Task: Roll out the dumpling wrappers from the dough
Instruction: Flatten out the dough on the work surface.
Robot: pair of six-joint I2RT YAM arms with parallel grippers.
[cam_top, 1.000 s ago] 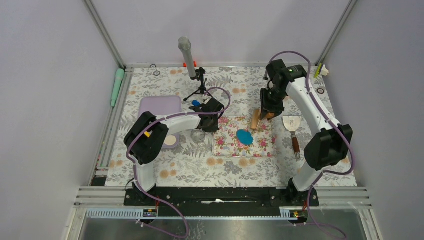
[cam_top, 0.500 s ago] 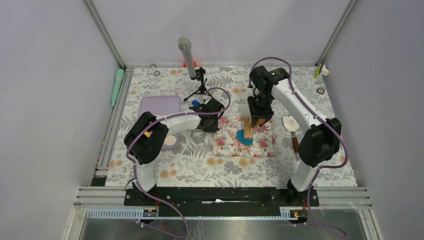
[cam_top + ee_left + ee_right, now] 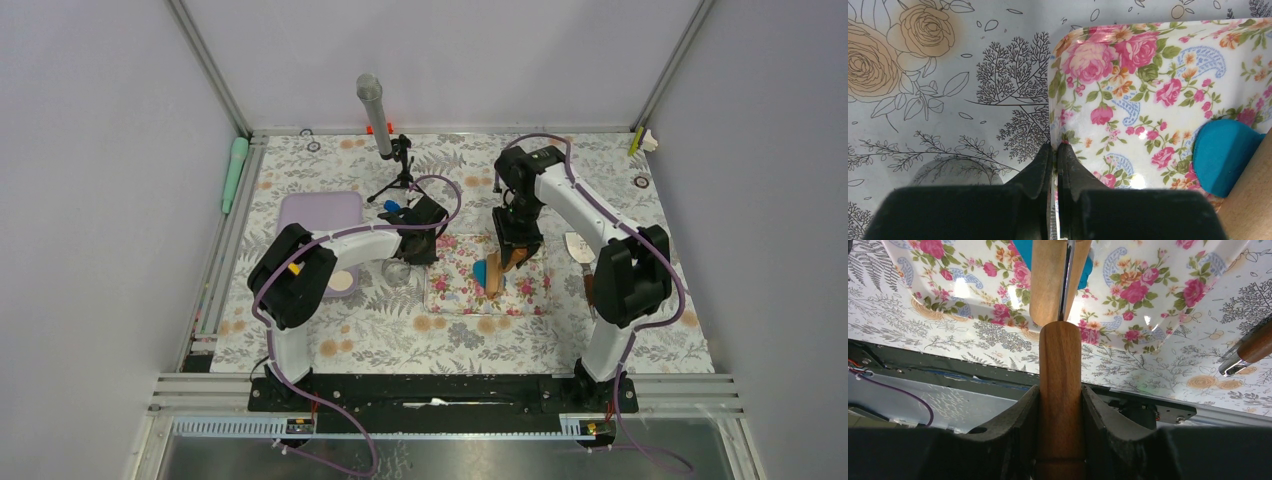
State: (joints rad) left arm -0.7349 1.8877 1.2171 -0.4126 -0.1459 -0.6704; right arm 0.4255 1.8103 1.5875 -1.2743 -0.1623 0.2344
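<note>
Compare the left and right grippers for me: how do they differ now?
The left gripper is shut almost flat on the floral mat at its left edge; the right gripper is shut wider, around the wooden roller handle. The left gripper is clear of the blue dough; the right gripper's roller lies across it. Both grip something.

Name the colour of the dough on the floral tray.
Bright blue. The dough shows best in the left wrist view.

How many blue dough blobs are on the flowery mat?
1. The blue dough lies on the pink flowery mat, near its middle, with the wooden roller covering part of it. The roller could be hiding more dough underneath.
</note>
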